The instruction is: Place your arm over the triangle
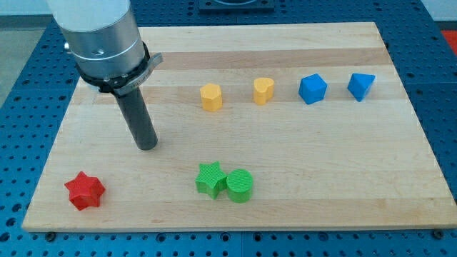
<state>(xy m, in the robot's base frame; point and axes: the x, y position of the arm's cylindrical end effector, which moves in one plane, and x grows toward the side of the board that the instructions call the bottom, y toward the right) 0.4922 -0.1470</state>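
The blue triangle block lies on the wooden board near the view's top right corner, the last item at the right end of a row of four small blocks. It is a solid, uniformly blue piece resting flat, its outline broad across the top edge and narrowing to a point toward the view's bottom. It stands apart from its nearest neighbour, a blue block just to the view's left, touching nothing, and sits inside the board's right edge.
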